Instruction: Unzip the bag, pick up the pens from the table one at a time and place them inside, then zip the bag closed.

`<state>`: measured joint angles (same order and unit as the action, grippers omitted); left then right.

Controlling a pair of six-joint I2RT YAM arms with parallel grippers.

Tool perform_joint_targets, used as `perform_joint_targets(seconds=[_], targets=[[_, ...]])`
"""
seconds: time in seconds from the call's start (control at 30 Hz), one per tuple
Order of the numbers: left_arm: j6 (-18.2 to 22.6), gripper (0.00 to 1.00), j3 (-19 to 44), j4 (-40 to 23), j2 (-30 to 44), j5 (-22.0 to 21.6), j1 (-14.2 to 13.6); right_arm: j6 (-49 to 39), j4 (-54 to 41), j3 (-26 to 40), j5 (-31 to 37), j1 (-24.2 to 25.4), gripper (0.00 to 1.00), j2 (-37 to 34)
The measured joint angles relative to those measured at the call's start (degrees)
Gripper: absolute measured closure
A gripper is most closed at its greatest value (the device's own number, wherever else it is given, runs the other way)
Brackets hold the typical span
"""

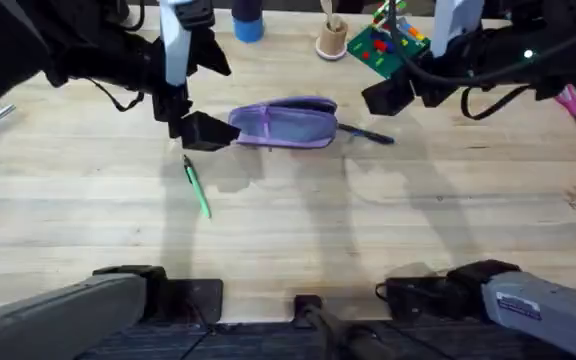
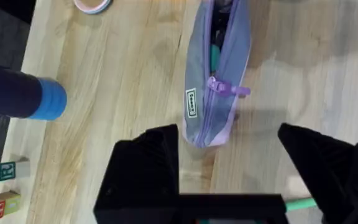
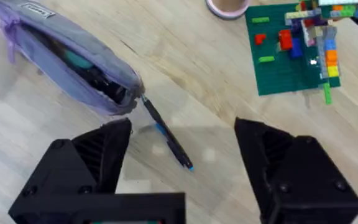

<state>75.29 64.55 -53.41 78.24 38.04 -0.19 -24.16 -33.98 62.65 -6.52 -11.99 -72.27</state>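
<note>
Soft purple zipper bag (image 1: 286, 124) lying open mid pale wooden desk (image 1: 368, 220), between wide-open left gripper (image 1: 200, 131) and wide-open right gripper (image 1: 388, 95), green pen (image 1: 197, 187) and dark pen (image 1: 366, 133) beside it.

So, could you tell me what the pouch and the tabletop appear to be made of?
The bag looks like soft matte fabric: it sags, creases and gapes along its zipper. The table looks like pale wood with a smooth, low-sheen finish, going by the visible grain and plank lines, though it could be a laminate.
</note>
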Motion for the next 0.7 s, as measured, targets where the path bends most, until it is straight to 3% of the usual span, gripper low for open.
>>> perform_joint_targets(seconds=[0.23,0.4,0.5,0.6,0.63,0.7], targets=[[0.0,0.007,0.0,0.1,-0.1,-0.4,0.0,-2.6,4.8,0.0,-1.5,-0.2,0.006,-0.1],[0.0,0.007,0.0,0.2,-0.1,-0.4,0.0,-9.2,5.2,0.2,-8.4,-1.5,0.008,-0.1],[0.0,0.007,0.0,0.3,-0.1,-0.4,0.0,-11.5,5.2,0.5,-12.9,-1.8,0.170,-0.1],[0.0,0.008,0.0,0.2,-0.1,-0.6,0.0,-12.8,5.2,1.1,-15.8,-1.8,0.230,-0.2],[0.0,0.007,0.0,0.2,-0.1,-0.7,0.0,-13.1,5.2,1.4,-16.7,-1.8,0.293,-0.2],[0.0,0.007,0.0,0.2,-0.1,-1.2,0.0,-13.7,5.3,2.3,-18.1,-1.8,0.531,-0.5]])
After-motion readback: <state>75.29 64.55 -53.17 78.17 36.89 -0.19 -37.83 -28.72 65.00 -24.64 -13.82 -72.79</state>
